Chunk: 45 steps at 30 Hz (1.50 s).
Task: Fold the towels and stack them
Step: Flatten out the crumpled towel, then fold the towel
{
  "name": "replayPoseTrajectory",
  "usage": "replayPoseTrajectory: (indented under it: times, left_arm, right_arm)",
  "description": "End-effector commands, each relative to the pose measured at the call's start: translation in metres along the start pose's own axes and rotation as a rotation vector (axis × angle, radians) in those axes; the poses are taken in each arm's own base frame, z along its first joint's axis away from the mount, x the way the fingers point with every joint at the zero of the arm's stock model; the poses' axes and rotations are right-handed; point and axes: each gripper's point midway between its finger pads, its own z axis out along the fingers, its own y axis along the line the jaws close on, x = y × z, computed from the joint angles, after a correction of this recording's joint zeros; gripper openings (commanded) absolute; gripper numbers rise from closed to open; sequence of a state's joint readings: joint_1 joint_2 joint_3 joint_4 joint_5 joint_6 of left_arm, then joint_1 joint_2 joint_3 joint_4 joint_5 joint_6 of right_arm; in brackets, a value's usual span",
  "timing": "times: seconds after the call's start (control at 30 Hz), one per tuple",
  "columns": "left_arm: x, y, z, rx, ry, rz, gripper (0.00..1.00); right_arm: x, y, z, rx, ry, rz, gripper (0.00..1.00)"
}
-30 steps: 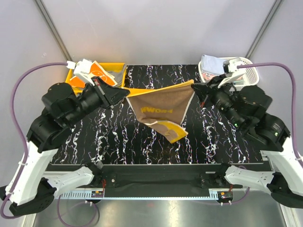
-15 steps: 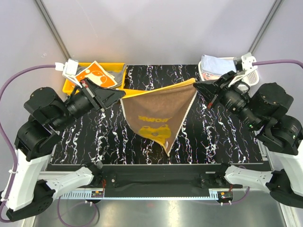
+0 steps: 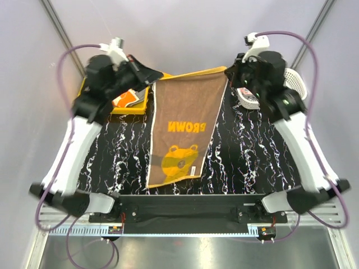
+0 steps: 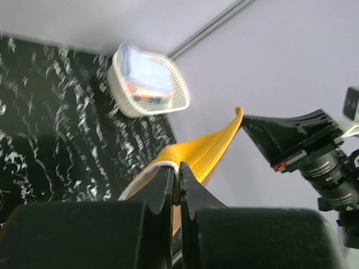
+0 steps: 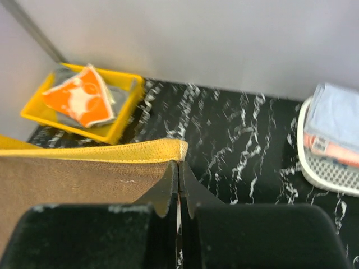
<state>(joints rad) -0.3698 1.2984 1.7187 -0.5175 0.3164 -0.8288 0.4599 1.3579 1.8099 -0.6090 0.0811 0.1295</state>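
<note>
- The left gripper point(image 3: 152, 75) and right gripper point(image 3: 229, 72) each clamp a top corner of the brown towel point(image 3: 185, 120), jaws closed on its yellow hem.
- It hangs over the table point(image 3: 241, 162) centre, lower edge towards 6 o'clock. It looks soft, light and bound to sag, so the corners seem the best hold.
- Mirrored lettering reads "BROWN", above a yellow bear face point(image 3: 178, 159).
- Elsewhere, an orange towel point(image 5: 78, 100) lies in the tray point(image 5: 120, 133) at 10 o'clock, with folded towels point(image 5: 336, 112) in the basket point(image 5: 331, 175) at 2.
</note>
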Motion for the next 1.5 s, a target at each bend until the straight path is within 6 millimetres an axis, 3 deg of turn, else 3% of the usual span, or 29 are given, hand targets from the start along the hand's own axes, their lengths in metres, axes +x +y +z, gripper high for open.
replayPoseTrajectory:
  times: [0.0, 0.07, 0.1, 0.13, 0.17, 0.2, 0.23, 0.27, 0.3, 0.33, 0.37, 0.5, 0.67, 0.73, 0.8, 0.83, 0.87, 0.9, 0.93, 0.97, 1.0, 1.07, 1.1, 1.13, 1.17, 1.47]
  left_arm:
    - [0.007, 0.079, 0.075, -0.038, 0.082, -0.104, 0.00]
    - [0.006, 0.128, 0.104, -0.100, 0.097, -0.134, 0.00]
    - [0.011, 0.165, 0.133, -0.140, 0.119, -0.153, 0.00]
    - [0.005, 0.187, 0.143, -0.165, 0.116, -0.155, 0.00]
    - [0.006, 0.223, 0.168, -0.216, 0.131, -0.147, 0.00]
    - [0.004, 0.240, 0.178, -0.236, 0.135, -0.145, 0.00]
    - [-0.003, 0.254, 0.186, -0.241, 0.134, -0.146, 0.00]
    - [-0.016, 0.253, 0.195, -0.217, 0.127, -0.130, 0.00]
    - [-0.018, 0.262, 0.202, -0.223, 0.128, -0.128, 0.00]
    - [-0.010, 0.288, 0.213, -0.253, 0.149, -0.144, 0.00]
    - [-0.020, 0.280, 0.218, -0.227, 0.138, -0.117, 0.00]
    - [-0.015, 0.291, 0.225, -0.238, 0.135, -0.107, 0.00]
    - [0.008, 0.300, 0.216, -0.267, 0.166, -0.112, 0.00]
    - [0.017, 0.300, 0.211, -0.287, 0.175, -0.096, 0.00]
    - [0.028, 0.302, 0.198, -0.315, 0.191, -0.101, 0.00]
    - [0.031, 0.302, 0.195, -0.329, 0.188, -0.098, 0.00]
    - [0.048, 0.313, 0.187, -0.361, 0.215, -0.117, 0.00]
    - [0.044, 0.303, 0.179, -0.359, 0.202, -0.107, 0.00]
    - [0.050, 0.306, 0.174, -0.383, 0.203, -0.103, 0.00]
    - [0.064, 0.314, 0.165, -0.412, 0.226, -0.118, 0.00]
    - [0.066, 0.305, 0.159, -0.407, 0.222, -0.112, 0.00]
    - [0.082, 0.313, 0.145, -0.453, 0.248, -0.124, 0.00]
    - [0.082, 0.305, 0.138, -0.453, 0.240, -0.116, 0.00]
    - [0.095, 0.314, 0.129, -0.490, 0.257, -0.132, 0.00]
    - [0.096, 0.307, 0.123, -0.492, 0.251, -0.126, 0.00]
    - [0.149, 0.317, 0.067, -0.573, 0.310, -0.152, 0.00]
  right_arm:
    - [0.055, -0.067, 0.082, 0.061, 0.129, 0.095, 0.00]
    - [0.076, -0.082, 0.119, 0.037, 0.160, 0.139, 0.00]
    - [0.111, -0.102, 0.150, 0.064, 0.231, 0.171, 0.00]
    - [0.112, -0.109, 0.167, 0.065, 0.218, 0.177, 0.00]
    - [0.149, -0.124, 0.194, 0.083, 0.287, 0.201, 0.00]
    - [0.162, -0.128, 0.208, 0.084, 0.307, 0.209, 0.00]
    - [0.154, -0.135, 0.220, 0.088, 0.291, 0.213, 0.00]
    - [0.184, -0.145, 0.237, 0.099, 0.341, 0.232, 0.00]
    - [0.187, -0.149, 0.244, 0.097, 0.339, 0.249, 0.00]
    - [0.180, -0.153, 0.251, 0.092, 0.317, 0.251, 0.00]
    - [0.191, -0.157, 0.259, 0.104, 0.331, 0.255, 0.00]
    - [0.182, -0.160, 0.266, 0.089, 0.307, 0.256, 0.00]
    - [0.189, -0.153, 0.257, 0.065, 0.321, 0.281, 0.00]
    - [0.208, -0.153, 0.249, 0.066, 0.353, 0.302, 0.00]
    - [0.200, -0.143, 0.236, 0.049, 0.336, 0.317, 0.00]
    - [0.216, -0.143, 0.229, 0.052, 0.360, 0.332, 0.00]
    - [0.208, -0.137, 0.219, 0.044, 0.345, 0.340, 0.00]
    - [0.210, -0.133, 0.213, 0.040, 0.348, 0.346, 0.00]
    - [0.230, -0.131, 0.205, 0.046, 0.384, 0.355, 0.00]
    - [0.223, -0.126, 0.196, 0.044, 0.375, 0.361, 0.00]
    - [0.243, -0.119, 0.187, 0.044, 0.412, 0.368, 0.00]
    - [0.242, -0.106, 0.174, 0.032, 0.416, 0.369, 0.00]
    - [0.258, -0.101, 0.166, 0.038, 0.451, 0.366, 0.00]
    - [0.256, -0.089, 0.159, 0.042, 0.448, 0.347, 0.00]
    - [0.273, -0.080, 0.151, 0.045, 0.479, 0.344, 0.00]
    - [0.299, -0.048, 0.106, 0.038, 0.522, 0.332, 0.00]
